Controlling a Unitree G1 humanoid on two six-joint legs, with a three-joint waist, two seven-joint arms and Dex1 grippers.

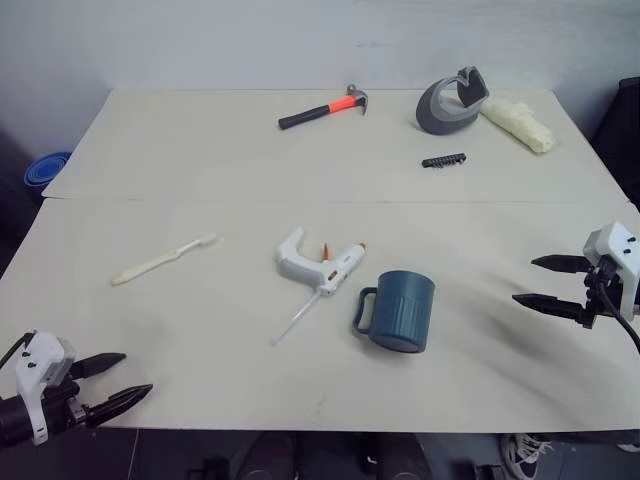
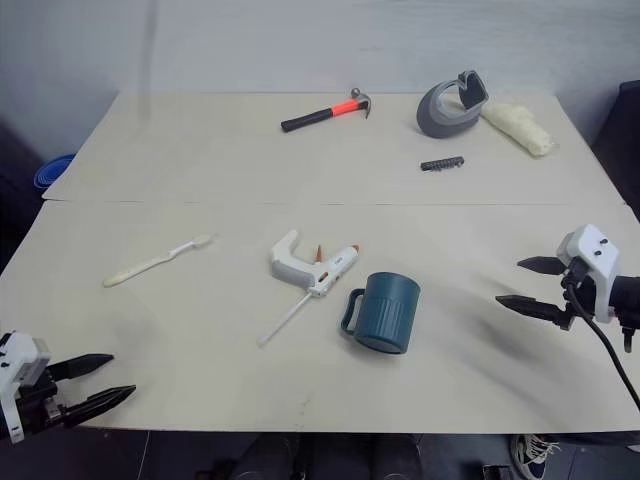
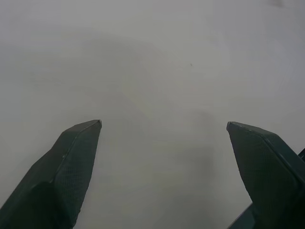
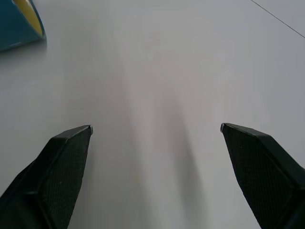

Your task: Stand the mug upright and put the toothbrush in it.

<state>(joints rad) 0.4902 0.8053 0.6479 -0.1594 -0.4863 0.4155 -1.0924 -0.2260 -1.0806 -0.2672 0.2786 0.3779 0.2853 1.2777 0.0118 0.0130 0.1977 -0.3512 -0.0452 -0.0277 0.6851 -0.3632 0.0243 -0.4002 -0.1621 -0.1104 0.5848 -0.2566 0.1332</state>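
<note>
Nearest, at the surface's front corners: left gripper [image 1: 112, 386] and right gripper [image 1: 545, 282], fingers spread, holding nothing. No step begun: mug [image 1: 398, 310] seemingly on its side mid-surface, toothbrush [image 1: 163, 259] flat toward the left edge. Next: grip and right the mug.

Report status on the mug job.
Left gripper and right gripper open, empty. Mug on its side, toothbrush flat on table. Glue gun between them.

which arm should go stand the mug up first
Right, probably. The mug lies on its side right of the table's middle, nearer the open right gripper. The open left gripper hangs at the near left edge, closer to the toothbrush.
</note>
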